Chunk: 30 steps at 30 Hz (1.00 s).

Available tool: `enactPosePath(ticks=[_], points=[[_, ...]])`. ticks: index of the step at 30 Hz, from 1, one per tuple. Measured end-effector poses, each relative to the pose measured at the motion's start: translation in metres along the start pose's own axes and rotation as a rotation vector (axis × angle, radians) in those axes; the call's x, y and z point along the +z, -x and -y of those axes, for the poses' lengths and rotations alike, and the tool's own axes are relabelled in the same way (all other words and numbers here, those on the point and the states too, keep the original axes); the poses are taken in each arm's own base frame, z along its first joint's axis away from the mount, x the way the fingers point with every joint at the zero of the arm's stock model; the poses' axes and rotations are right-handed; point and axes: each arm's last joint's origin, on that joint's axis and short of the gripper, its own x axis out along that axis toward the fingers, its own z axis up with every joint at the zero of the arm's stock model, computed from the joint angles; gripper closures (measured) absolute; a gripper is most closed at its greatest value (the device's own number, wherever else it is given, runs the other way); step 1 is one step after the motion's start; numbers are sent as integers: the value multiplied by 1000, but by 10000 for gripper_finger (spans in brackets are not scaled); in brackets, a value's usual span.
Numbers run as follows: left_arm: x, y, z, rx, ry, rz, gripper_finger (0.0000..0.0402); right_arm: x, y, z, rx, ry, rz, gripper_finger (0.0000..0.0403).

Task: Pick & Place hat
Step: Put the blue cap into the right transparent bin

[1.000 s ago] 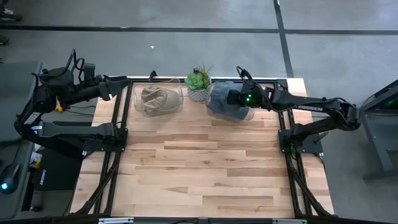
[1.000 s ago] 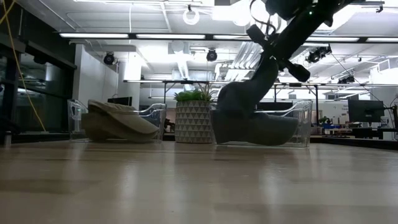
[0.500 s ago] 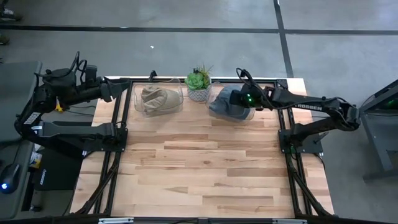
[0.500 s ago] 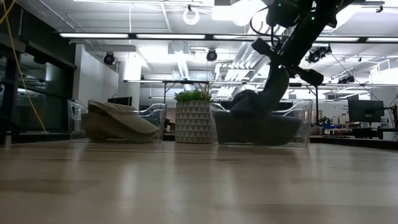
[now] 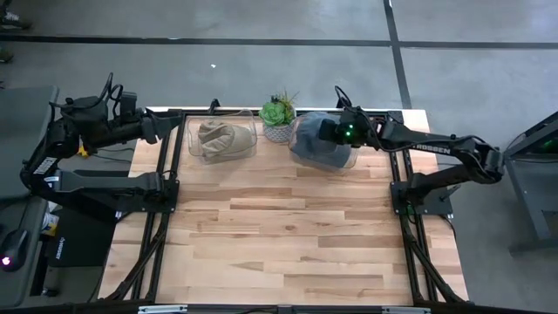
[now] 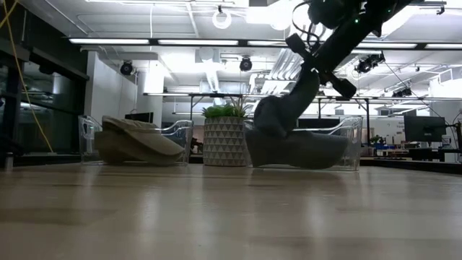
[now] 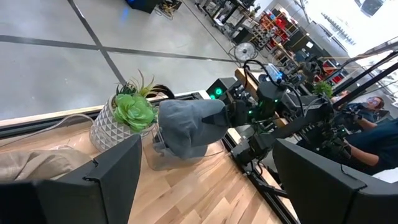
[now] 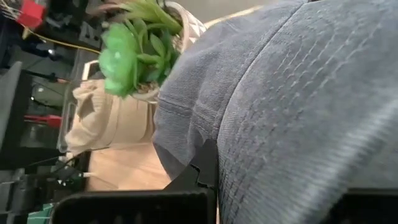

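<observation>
Right hand is clamped on the grey hat, holding its crown up while the brim sits in the clear bin at about 1 o'clock on the tabletop. Tan hat lies in the other bin at 11 o'clock, potted plant between. Left hand open, parked off the 10 o'clock corner.

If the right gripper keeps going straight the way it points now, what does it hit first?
The right gripper points left along the table's far edge, shut on the grey corduroy hat. Straight ahead, the first thing looks like the white faceted pot with the green succulent, though depth is hard to judge.
</observation>
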Motion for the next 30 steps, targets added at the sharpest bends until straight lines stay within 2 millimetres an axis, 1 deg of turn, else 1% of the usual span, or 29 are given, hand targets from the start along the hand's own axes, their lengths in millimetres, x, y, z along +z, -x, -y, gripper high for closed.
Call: enactPosePath(ticks=[4,10,17,22,25,30], points=[[0,0,0,1,0,-1,81,-3,-10,0,-3,8,-27,399],[0,0,0,0,0,-1,81,-1,-17,-7,70,-1,18,399],[0,0,0,0,0,0,81,-6,-18,3,-28,-20,-58,399],[0,0,0,0,0,0,81,-9,-17,6,-44,-59,-107,399],[0,0,0,-1,1,1,81,-9,-17,5,-44,-88,-110,387],[0,0,0,-1,1,1,81,-9,-17,6,-44,-95,-119,346]])
